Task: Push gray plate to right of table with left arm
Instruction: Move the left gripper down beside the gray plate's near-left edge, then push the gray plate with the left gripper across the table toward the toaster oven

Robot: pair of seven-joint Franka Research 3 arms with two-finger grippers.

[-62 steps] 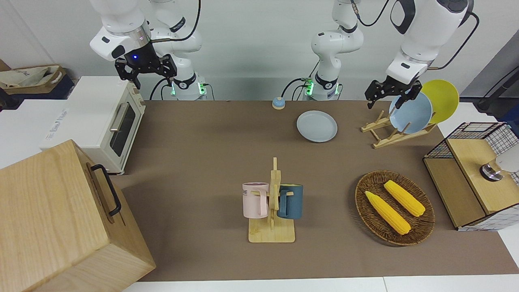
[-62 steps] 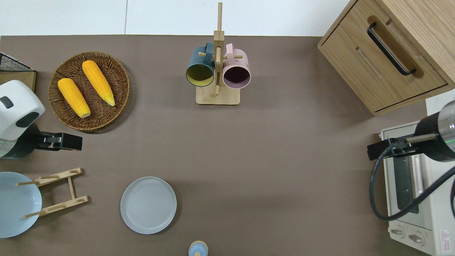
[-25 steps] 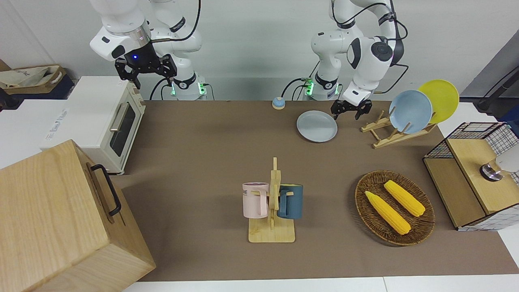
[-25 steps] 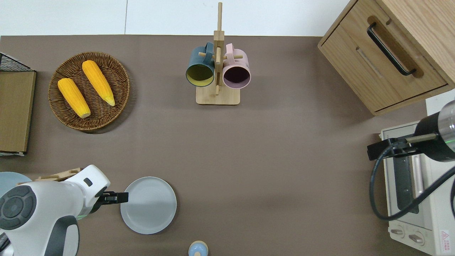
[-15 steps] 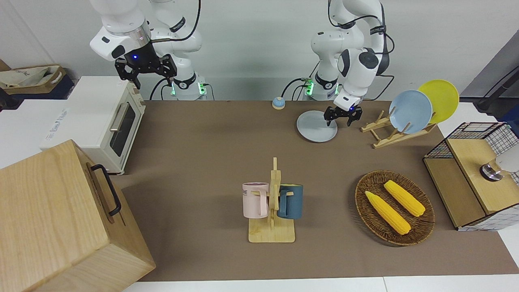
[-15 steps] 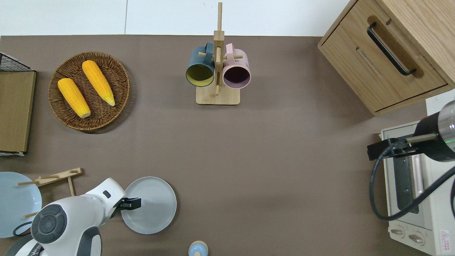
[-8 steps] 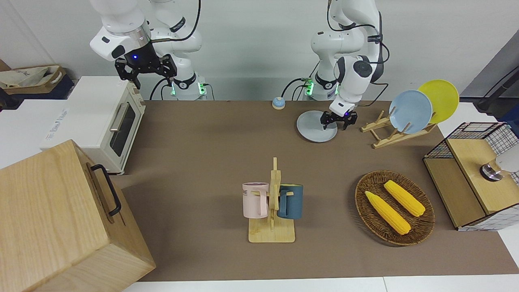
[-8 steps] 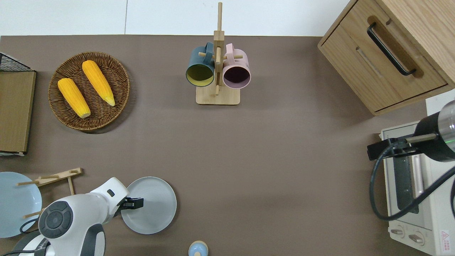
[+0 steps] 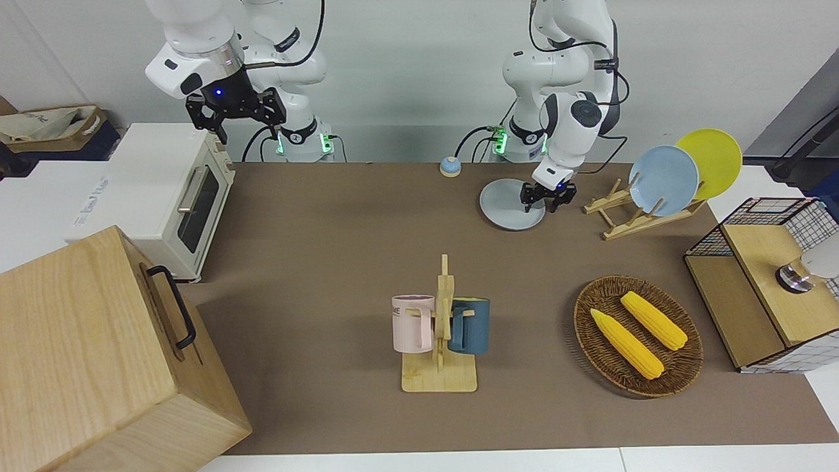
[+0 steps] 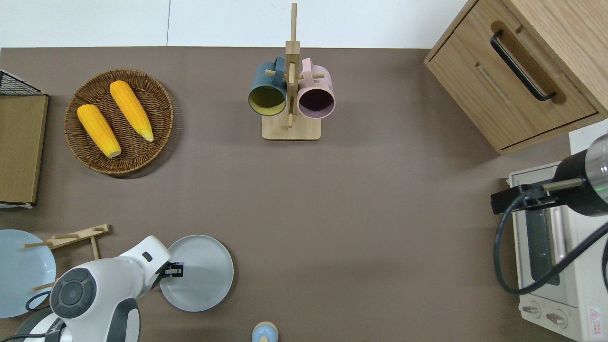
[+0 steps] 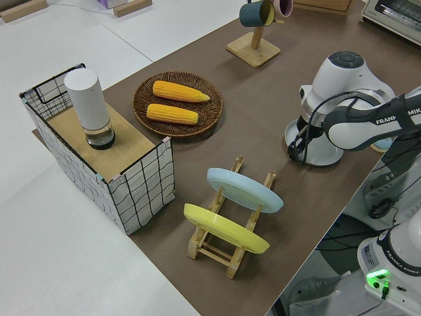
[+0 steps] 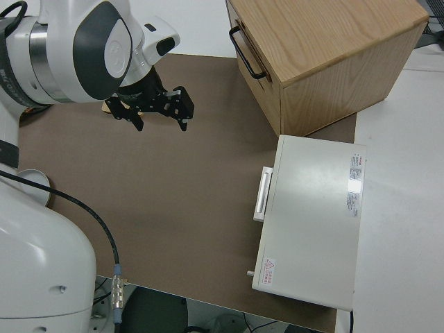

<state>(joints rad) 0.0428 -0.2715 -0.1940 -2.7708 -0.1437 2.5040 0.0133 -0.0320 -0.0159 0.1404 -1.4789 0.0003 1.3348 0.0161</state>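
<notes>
Pretty much the whole push is still ahead of us, we reckon: the gray plate (image 10: 202, 280) lies flat on the surface (image 10: 361, 228) close to the robots' edge, toward the left arm's end, between the wooden dish rack (image 10: 71, 237) and the little blue bell (image 10: 264, 332). The left gripper (image 10: 175, 270) is down at the plate's rim on the dish-rack side, fingers half open and gripping nothing, which looks like the right side to shove from. Room-wise it's good. There's a long bare stretch of brown running toward the toaster oven (image 10: 551, 266) at the right arm's end. The mug rack (image 10: 291, 128) is well apart, farther from the robots. The bell sits nearer to the robots than the plate and close to the path, so that's the one to watch. The right gripper (image 12: 161, 123) is parked, fingers spread.
</notes>
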